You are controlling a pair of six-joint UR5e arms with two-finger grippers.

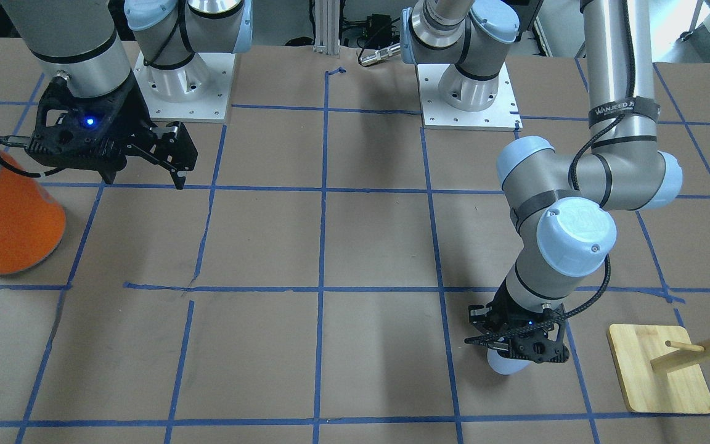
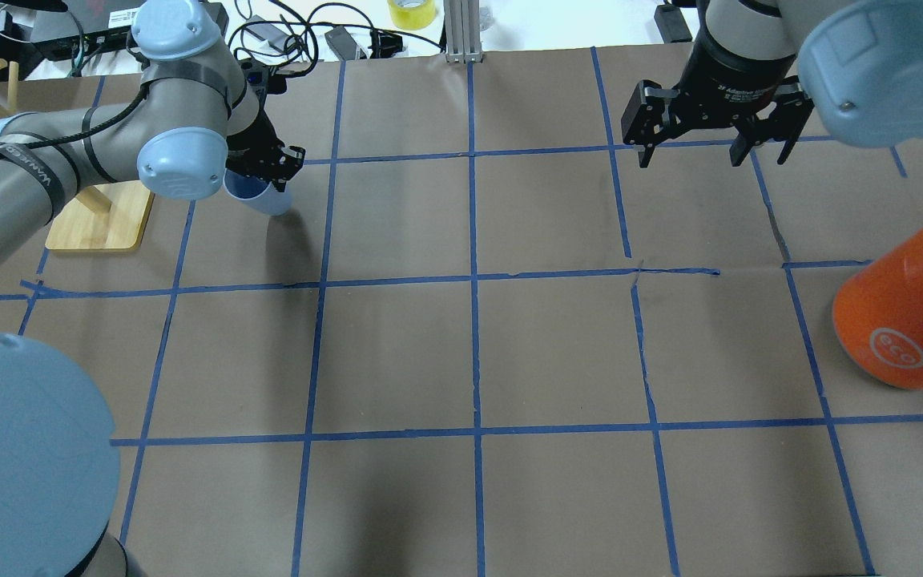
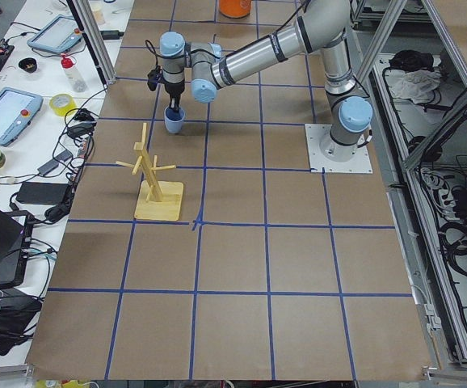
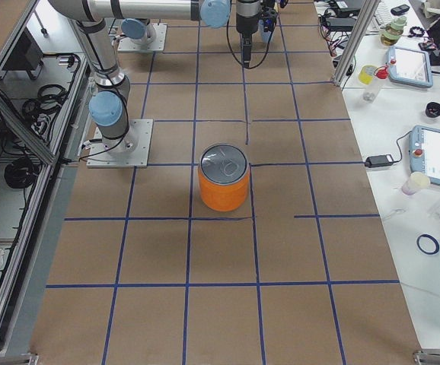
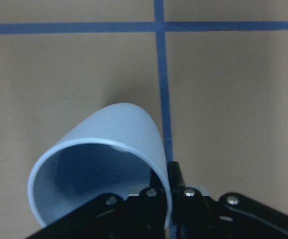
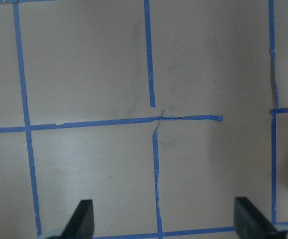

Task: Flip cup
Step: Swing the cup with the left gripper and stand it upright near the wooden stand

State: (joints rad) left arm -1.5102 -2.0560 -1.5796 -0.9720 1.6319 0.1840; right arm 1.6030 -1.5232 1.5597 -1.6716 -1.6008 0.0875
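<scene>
**Cup held by a thin pinch on its rim**

The left gripper [image 5: 168, 185] is clamped across the rim wall of the small pale blue tapered plastic cup [image 5: 121, 129]. The cup sits tilted, mouth towards the wrist, near the wooden peg stand [image 2: 101, 228]. The right gripper [image 2: 708, 148] hangs wide open and empty. With so little wall gripped, the cup could swivel or slip out while turning, or clip the stand

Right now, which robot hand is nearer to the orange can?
Right. The right hand hovers open on the same side of the table as the orange can, apart from it; the left hand is far opposite, gripping the cup.
</scene>
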